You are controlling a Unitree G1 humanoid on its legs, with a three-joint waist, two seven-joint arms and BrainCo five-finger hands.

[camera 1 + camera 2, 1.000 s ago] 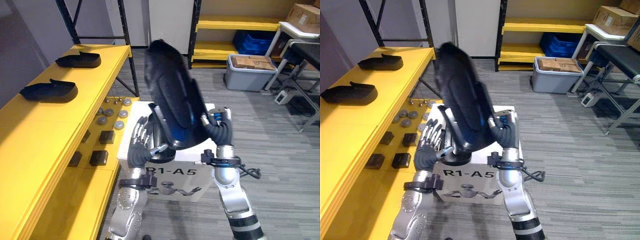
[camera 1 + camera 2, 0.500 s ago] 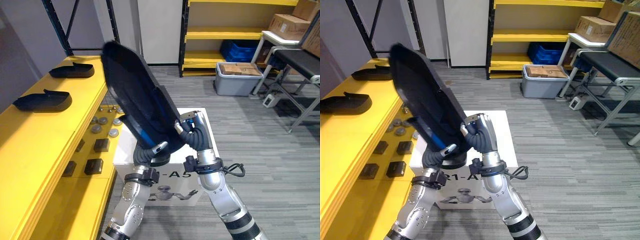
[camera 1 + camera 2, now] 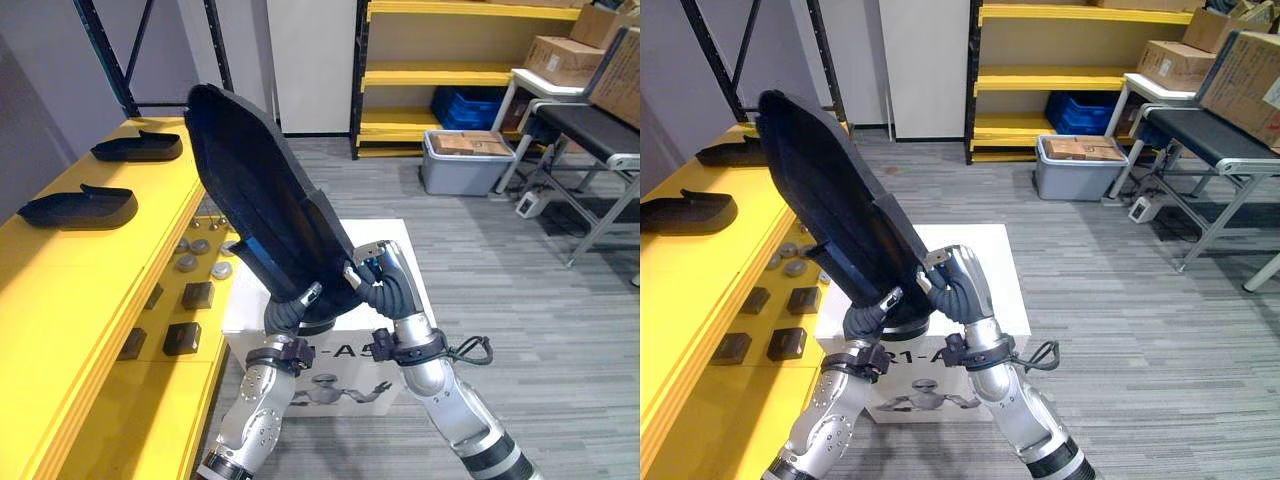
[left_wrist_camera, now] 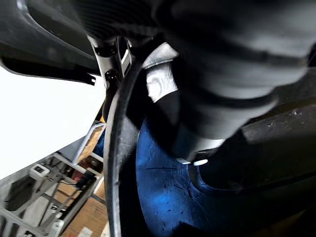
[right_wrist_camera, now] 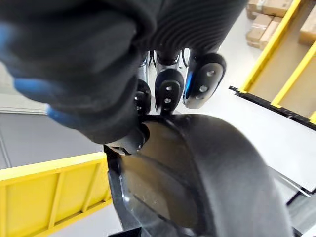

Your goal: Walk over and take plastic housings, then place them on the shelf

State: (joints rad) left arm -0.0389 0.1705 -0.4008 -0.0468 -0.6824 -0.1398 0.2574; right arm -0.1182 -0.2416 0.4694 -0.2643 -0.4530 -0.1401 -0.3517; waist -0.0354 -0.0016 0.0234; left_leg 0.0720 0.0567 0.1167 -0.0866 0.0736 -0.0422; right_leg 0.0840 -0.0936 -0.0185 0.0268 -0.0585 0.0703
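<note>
1. Looking through the left eye view, you see the plastic housing (image 3: pixel 265 215) held upright, just beside the yellow shelf (image 3: pixel 90 280) and not yet on it. The right hand (image 3: pixel 378 283) is clenched on its lower edge. The left hand (image 3: pixel 287 317) sits under the same end, and it is closing its grip there.
2. From here I judge the main risk to be leverage. The housing is long and held only at its bottom, so a quick swing toward the shelf could twist it out of the pinch. Its top could also clip the two more housings (image 3: pixel 75 207) lying on the shelf.
3. In the same view, a white box (image 3: pixel 410 250) stands beside the shelf, directly under the hands, with its top closed. Well beyond the shelf's far end, a grey bin (image 3: pixel 465 165) holds cardboard boxes (image 3: pixel 462 143). A blue crate (image 3: pixel 462 100) sits behind it, and its contents are too far off to tell.
4. In the right eye view, the shelf's lower ledge carries round metal discs (image 3: pixel 790 258) and small black blocks (image 3: pixel 790 342). A dropped housing could scatter them.
5. The left wrist view gives you the housing's blue inner face and rim up close, and the grip too.
6. In the right wrist view, the fingertips (image 5: pixel 203 79) bear on the housing's rim, which confirms that pinch.
</note>
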